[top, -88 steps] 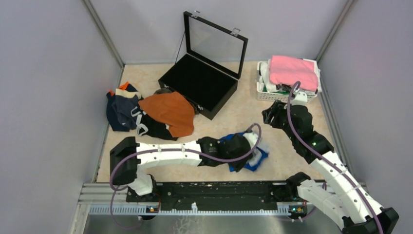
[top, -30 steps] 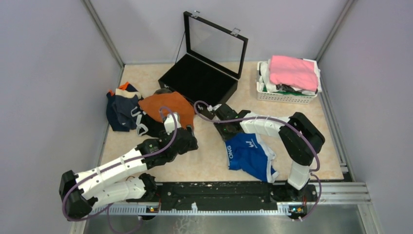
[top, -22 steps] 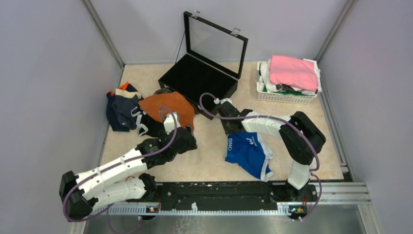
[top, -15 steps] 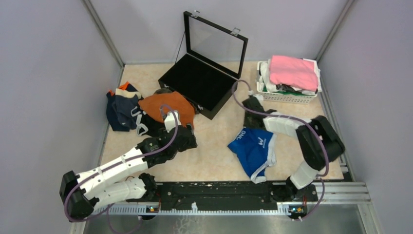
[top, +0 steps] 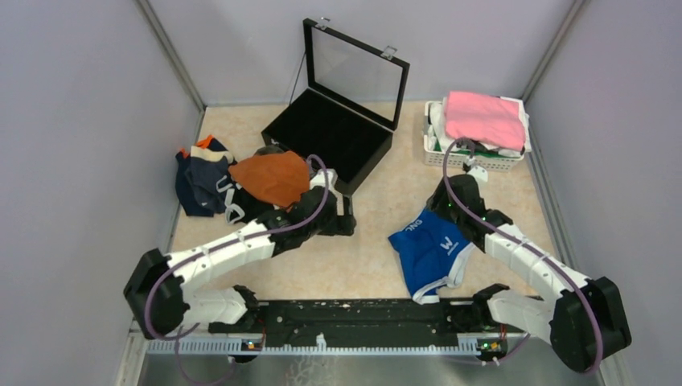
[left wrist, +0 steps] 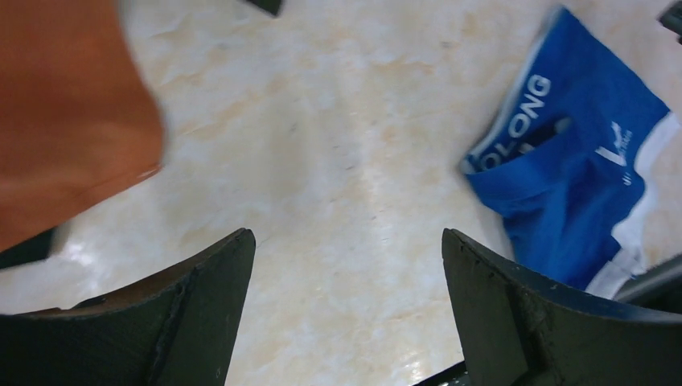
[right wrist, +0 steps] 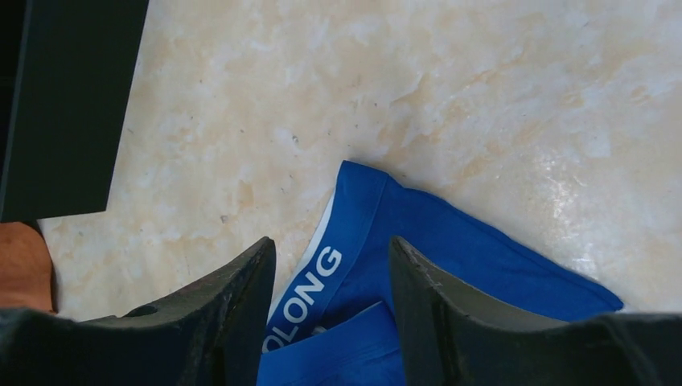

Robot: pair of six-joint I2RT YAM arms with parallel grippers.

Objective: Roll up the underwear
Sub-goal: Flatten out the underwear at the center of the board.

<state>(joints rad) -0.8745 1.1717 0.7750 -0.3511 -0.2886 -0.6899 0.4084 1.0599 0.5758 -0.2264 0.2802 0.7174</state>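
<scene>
A royal blue underwear [top: 430, 251] with white trim lies spread on the table right of centre. Its lettered waistband [right wrist: 310, 297] shows in the right wrist view, directly below my right gripper [right wrist: 331, 241]. That gripper [top: 441, 211] hovers at the cloth's far edge, jaws apart and gripping nothing. My left gripper [top: 344, 221] stands wide open over bare tabletop [left wrist: 347, 233], with the blue underwear [left wrist: 579, 177] to its right and the rust-orange underwear [left wrist: 64, 112] to its left. More underwear lies heaped at the left: rust-orange [top: 273, 177], navy [top: 201, 181] and black [top: 245, 211].
An open black case [top: 334, 137] with its glass lid raised stands at the back centre. A white basket [top: 470, 158] at the back right holds a pink folded cloth [top: 482, 117] and white items. Grey walls close in both sides.
My right gripper has dragged the blue underwear rightward, then opened and let it go. My left arm has swung right, from beside the heap toward the table's middle.
</scene>
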